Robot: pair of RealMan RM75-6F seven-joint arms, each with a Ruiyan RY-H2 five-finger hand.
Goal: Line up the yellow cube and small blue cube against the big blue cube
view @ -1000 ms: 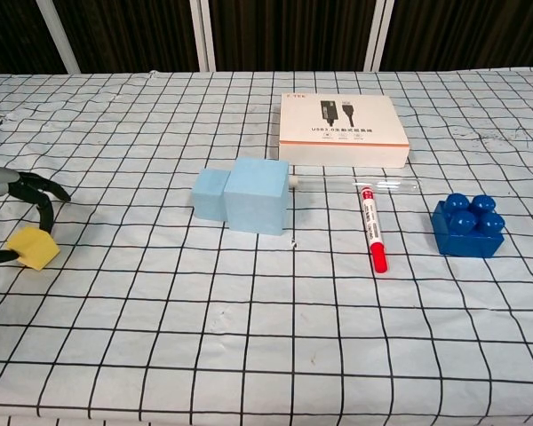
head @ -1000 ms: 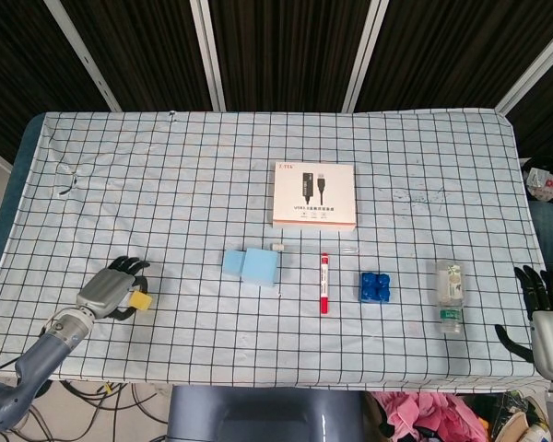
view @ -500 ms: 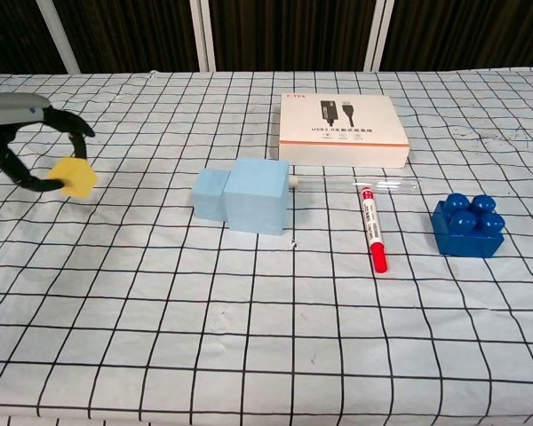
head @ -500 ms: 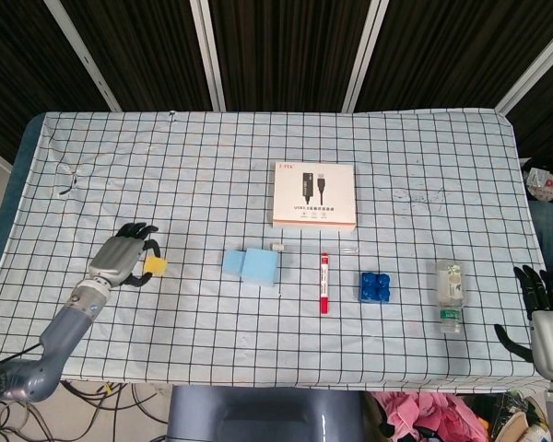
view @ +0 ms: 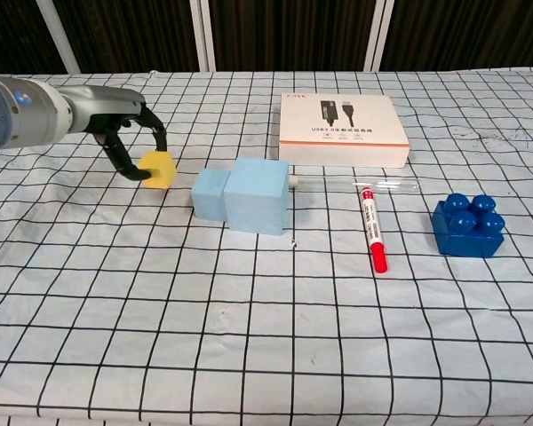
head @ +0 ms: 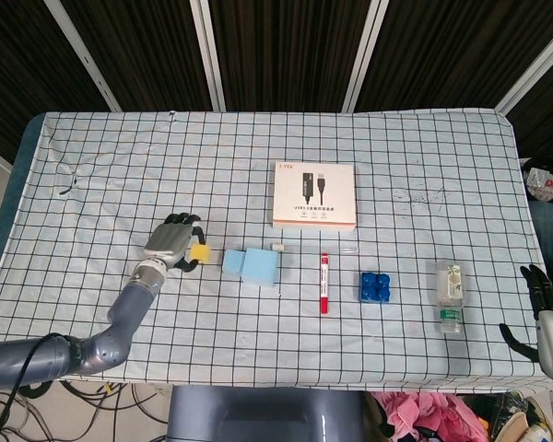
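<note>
Chest view: left hand [view: 115,120] fingers [view: 124,160] pinch small yellow foam cube [view: 157,169] | step: carry-in, near small light-blue foam cube [view: 210,193] | next: set flush beside it, in line with big light-blue foam cube [view: 258,196] | right hand [head: 546,308] idle, fingers spread, empty

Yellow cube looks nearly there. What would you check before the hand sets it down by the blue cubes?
1. Left hand holds the yellow cube: ok, pinched between fingers.
2. Small blue cube against the big blue cube: ok, they touch.
3. Cloth to the left of the small blue cube free for the yellow one: ok.
4. Yellow cube already touching the small blue cube: not ok, a gap shows.
5. Yellow cube's height above the cloth: cannot tell.
6. Right hand out of the way: ok, at the table's edge.
</note>
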